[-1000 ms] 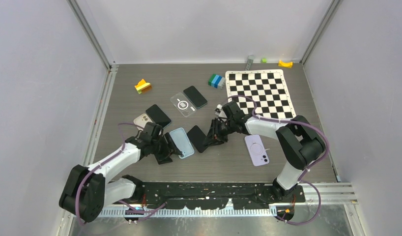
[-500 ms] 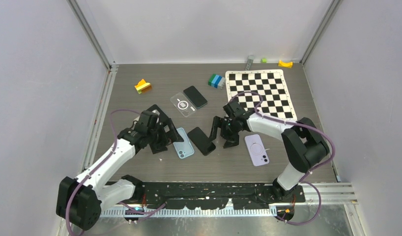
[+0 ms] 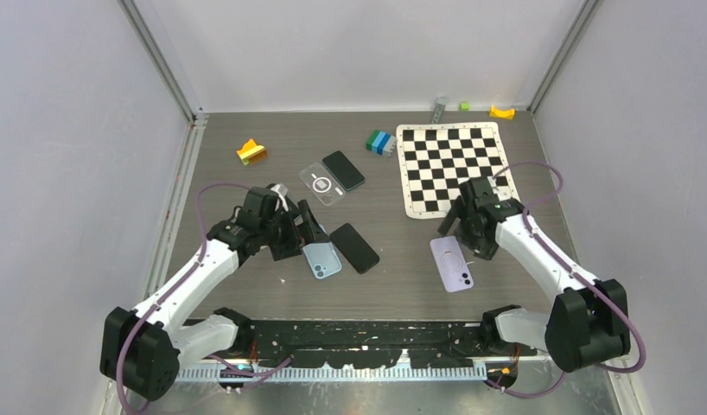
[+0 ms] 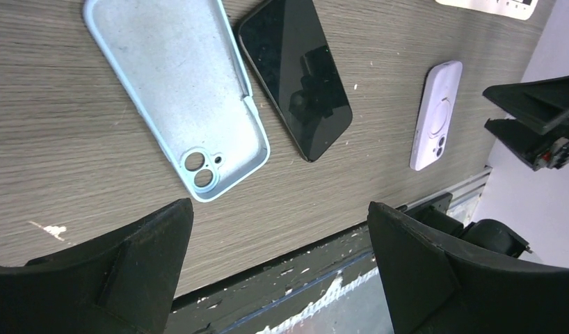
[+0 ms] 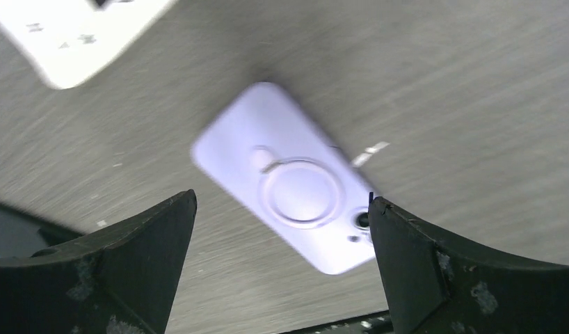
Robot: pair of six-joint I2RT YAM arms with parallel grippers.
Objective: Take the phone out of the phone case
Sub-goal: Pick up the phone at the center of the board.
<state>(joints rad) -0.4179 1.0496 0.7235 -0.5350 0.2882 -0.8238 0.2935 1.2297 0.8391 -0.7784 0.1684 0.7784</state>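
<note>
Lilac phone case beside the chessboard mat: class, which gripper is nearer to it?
Right. The right gripper hangs open just above the far end of the lilac phone case; the left gripper is well off to its left, over the pale blue case.

The table (image 4: 59,174) has a matt grey wood-grain surface with a few pale scuffs. The light blue phone case (image 4: 174,90) looks like soft matt plastic, its inner face faintly speckled. The black phone (image 4: 295,76) beside it is glossy glass and throws back reflections. The lilac case (image 5: 295,209) is smooth, with a satin sheen and a raised ring. The left gripper (image 4: 279,204) has fingers (image 4: 129,264) of smooth, matt black plastic. The right gripper (image 5: 282,198) has fingers (image 5: 449,278) that are black too, but rougher and flecked with wear. The clear case (image 3: 322,184) is transparent plastic. The rail (image 3: 376,373) at the near edge looks like chipped black-painted metal.
</note>
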